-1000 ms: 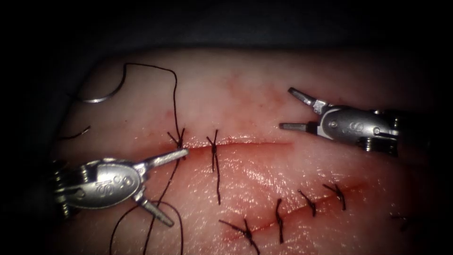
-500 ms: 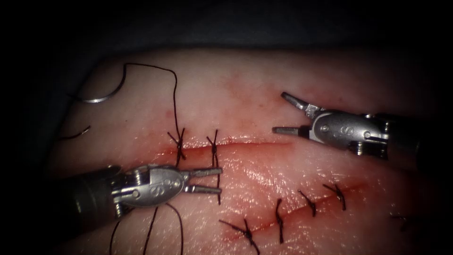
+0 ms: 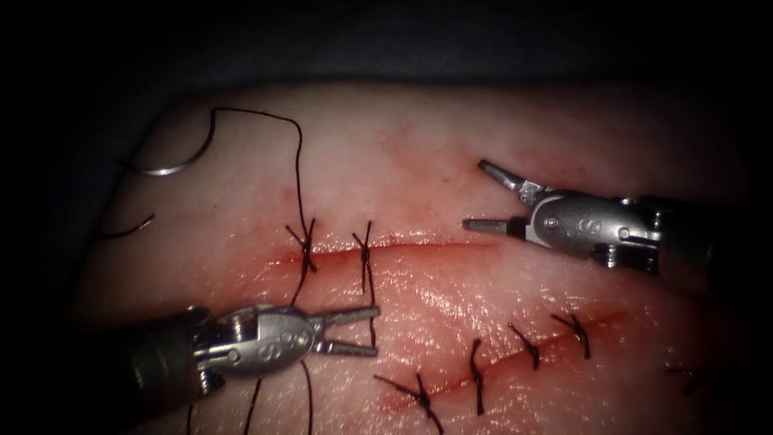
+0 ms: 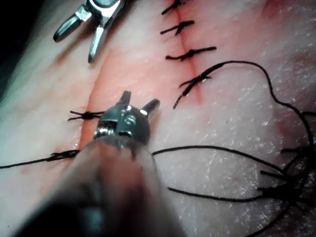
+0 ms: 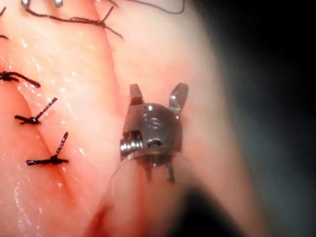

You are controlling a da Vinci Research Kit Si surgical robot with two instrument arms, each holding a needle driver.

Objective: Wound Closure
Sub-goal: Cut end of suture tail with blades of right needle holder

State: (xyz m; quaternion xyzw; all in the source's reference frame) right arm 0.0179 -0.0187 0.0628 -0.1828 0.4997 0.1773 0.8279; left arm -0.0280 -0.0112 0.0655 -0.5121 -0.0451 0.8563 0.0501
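Observation:
The tissue (image 3: 419, 161) has an upper cut (image 3: 435, 244) with two dark stitches (image 3: 304, 242) at its left end. The curved needle (image 3: 169, 167) lies free on the tissue's far left, not in the tissue and held by neither tool. Its thread (image 3: 298, 153) runs down to the leftmost stitch and trails past the left tool. The left tool (image 3: 375, 331) is open and holds nothing, just below the second stitch (image 3: 365, 251); it also shows in the left wrist view (image 4: 138, 102). The right tool (image 3: 475, 195) hangs open and empty above the cut's right end, as its own view (image 5: 157, 94) confirms.
A lower cut (image 3: 515, 354) at the right carries several stitches (image 3: 477, 374). Loose thread loops (image 4: 222, 148) lie on the tissue beside the left tool. A short cut end of thread (image 3: 129, 229) rests at the left edge. Red fluid tints the upper cut.
The left tool has swung from the leftmost stitch rightward and down to below the second stitch, its jaws narrowing. The right tool has drifted slightly left. Needle unmoved.

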